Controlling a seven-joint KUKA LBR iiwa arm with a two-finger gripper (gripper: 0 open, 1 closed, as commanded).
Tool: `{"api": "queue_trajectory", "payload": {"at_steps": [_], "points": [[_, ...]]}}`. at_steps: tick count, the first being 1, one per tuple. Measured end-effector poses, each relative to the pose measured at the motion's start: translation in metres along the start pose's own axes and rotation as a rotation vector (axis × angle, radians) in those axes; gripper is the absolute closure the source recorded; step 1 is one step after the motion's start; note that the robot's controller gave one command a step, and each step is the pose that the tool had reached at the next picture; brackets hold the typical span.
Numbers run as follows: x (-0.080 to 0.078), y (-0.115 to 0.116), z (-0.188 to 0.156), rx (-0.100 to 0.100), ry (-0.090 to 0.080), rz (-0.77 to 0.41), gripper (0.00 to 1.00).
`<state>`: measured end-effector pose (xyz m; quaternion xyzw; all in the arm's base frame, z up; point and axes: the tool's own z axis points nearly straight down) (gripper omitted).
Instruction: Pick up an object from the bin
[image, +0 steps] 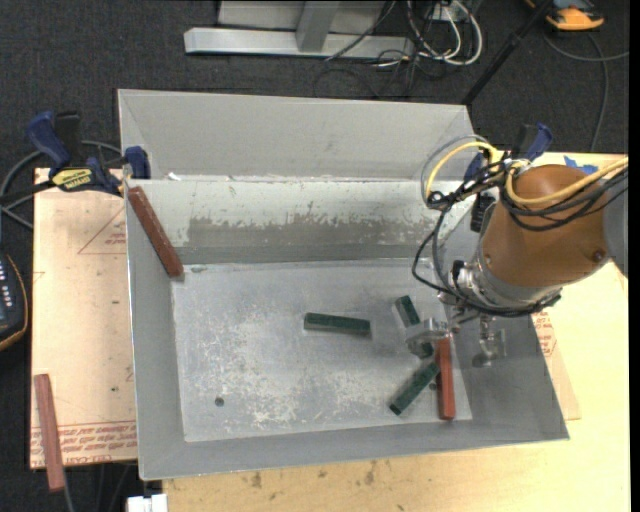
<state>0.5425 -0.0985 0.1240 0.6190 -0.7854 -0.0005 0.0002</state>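
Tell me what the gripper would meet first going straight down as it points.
The gripper would probably meet the upper end of the slim red-brown bar; depth is unclear, so perhaps the grey metal bin's floor.

Quick tally of what's sitting in the grey bin: three dark green bars, one of them partly hidden by the gripper, plus two reddish-brown bars. So two kinds, five pieces total.
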Motion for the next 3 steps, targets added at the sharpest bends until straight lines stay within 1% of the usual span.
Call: {"api": "queue_trajectory", "payload": {"at_steps": [1,2,3], "points": [[-0.015,-0.037,0.055,0.001,-0.006,-0.182,0.00],[-0.014,-0.037,0.054,0.002,-0.003,-0.181,1.00],[0.007,-0.051,-0.097,0.012,-0.001,-0.211,1.00]]}}
